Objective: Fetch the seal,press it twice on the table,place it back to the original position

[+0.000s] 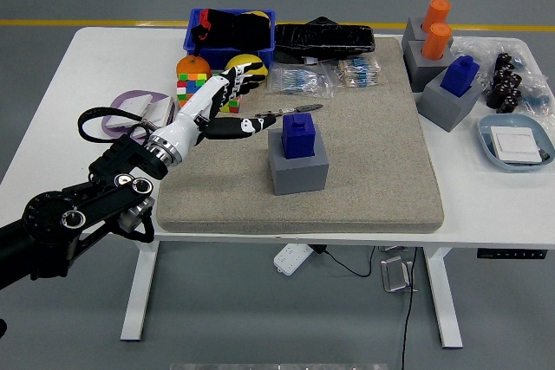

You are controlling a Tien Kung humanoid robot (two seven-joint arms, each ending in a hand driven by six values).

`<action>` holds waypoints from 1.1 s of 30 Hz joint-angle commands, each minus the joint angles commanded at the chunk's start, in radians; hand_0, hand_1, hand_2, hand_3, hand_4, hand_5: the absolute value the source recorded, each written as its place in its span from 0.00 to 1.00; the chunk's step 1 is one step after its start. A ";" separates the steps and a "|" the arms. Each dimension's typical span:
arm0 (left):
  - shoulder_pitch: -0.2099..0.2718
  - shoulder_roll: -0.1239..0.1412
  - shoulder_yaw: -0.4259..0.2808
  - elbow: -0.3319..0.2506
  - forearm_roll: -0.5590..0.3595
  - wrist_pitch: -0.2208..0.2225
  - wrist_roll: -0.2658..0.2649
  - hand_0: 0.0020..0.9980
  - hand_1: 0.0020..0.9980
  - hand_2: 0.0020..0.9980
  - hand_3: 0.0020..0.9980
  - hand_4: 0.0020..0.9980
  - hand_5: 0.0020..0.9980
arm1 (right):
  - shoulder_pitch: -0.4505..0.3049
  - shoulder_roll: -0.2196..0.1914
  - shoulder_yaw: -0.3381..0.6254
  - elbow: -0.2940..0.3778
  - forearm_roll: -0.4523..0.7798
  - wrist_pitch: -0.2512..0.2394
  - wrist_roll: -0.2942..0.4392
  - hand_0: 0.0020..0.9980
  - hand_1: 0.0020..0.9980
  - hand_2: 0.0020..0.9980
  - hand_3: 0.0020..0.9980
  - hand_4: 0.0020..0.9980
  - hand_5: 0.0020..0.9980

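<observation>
A blue seal (299, 135) stands upright in a grey block holder (298, 165) on the beige mat (347, 188), near the middle of the table. My left hand (227, 105) comes in from the lower left and hovers over the mat's left part, a little left of the seal and apart from it. Its white and black fingers (247, 126) are spread and hold nothing. My right hand is out of view.
A second blue seal (460, 75) in a grey block and two orange seals (435, 26) in grey blocks stand at the right. A blue bin (229, 29), a colour cube (192, 91), bagged parts (299, 81), a black bag (329, 37) and a blue tray (516, 143) surround the mat.
</observation>
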 joint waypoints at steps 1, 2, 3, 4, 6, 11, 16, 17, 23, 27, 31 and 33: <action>0.000 -0.001 0.001 0.001 0.000 0.000 0.000 0.89 0.90 0.88 0.94 0.88 0.12 | 0.000 0.000 0.000 0.000 0.000 0.000 0.000 0.79 0.73 0.73 0.68 0.81 0.51; 0.000 -0.004 0.002 0.003 -0.002 0.000 -0.001 0.89 0.90 0.88 0.94 0.88 0.12 | 0.000 0.000 -0.001 0.000 0.000 0.000 0.000 0.79 0.73 0.73 0.68 0.81 0.51; -0.001 -0.009 0.004 0.006 -0.004 0.000 -0.002 0.89 0.90 0.88 0.94 0.88 0.12 | 0.001 0.000 -0.003 0.000 0.001 0.000 0.000 0.79 0.73 0.73 0.68 0.81 0.51; -0.003 -0.017 0.007 0.012 -0.007 0.001 -0.003 0.89 0.90 0.88 0.94 0.88 0.12 | 0.002 -0.001 -0.006 0.000 0.001 0.000 0.001 0.79 0.73 0.73 0.68 0.81 0.51; -0.006 -0.030 0.014 0.021 -0.011 0.002 -0.004 0.89 0.90 0.88 0.94 0.88 0.12 | 0.005 -0.002 -0.008 0.000 0.002 0.000 0.001 0.79 0.73 0.73 0.68 0.81 0.51; -0.007 -0.047 0.023 0.026 -0.006 0.006 -0.006 0.89 0.90 0.88 0.94 0.89 0.11 | 0.007 -0.003 -0.012 0.000 0.002 0.000 0.002 0.79 0.73 0.74 0.68 0.81 0.51; -0.004 -0.061 0.032 0.032 -0.007 0.011 -0.009 0.89 0.90 0.87 0.94 0.90 0.11 | 0.003 -0.002 -0.013 0.000 -0.001 0.000 0.001 0.79 0.73 0.74 0.68 0.81 0.51; -0.002 -0.063 0.033 0.033 -0.008 0.013 -0.010 0.89 0.90 0.87 0.94 0.90 0.11 | 0.002 -0.001 -0.014 0.000 -0.001 0.000 0.001 0.79 0.73 0.74 0.68 0.81 0.51; 0.010 -0.084 0.042 0.042 -0.012 0.026 -0.021 0.89 0.89 0.86 0.93 0.92 0.10 | 0.002 0.003 -0.021 0.000 0.002 0.001 0.002 0.79 0.73 0.73 0.68 0.81 0.51; 0.013 -0.100 0.053 0.048 -0.008 0.033 -0.023 0.89 0.88 0.85 0.93 0.92 0.00 | 0.003 0.004 -0.023 0.000 0.004 0.002 0.003 0.79 0.73 0.73 0.68 0.82 0.50; 0.019 -0.113 0.051 0.051 -0.006 0.037 -0.023 0.88 0.88 0.85 0.92 0.92 0.00 | 0.003 0.002 -0.026 0.000 0.006 0.006 0.004 0.79 0.73 0.73 0.68 0.82 0.51; 0.022 -0.120 0.048 0.050 -0.004 0.039 -0.024 0.88 0.88 0.85 0.92 0.92 0.00 | 0.002 0.002 -0.026 0.000 0.005 0.006 0.003 0.79 0.73 0.73 0.68 0.82 0.51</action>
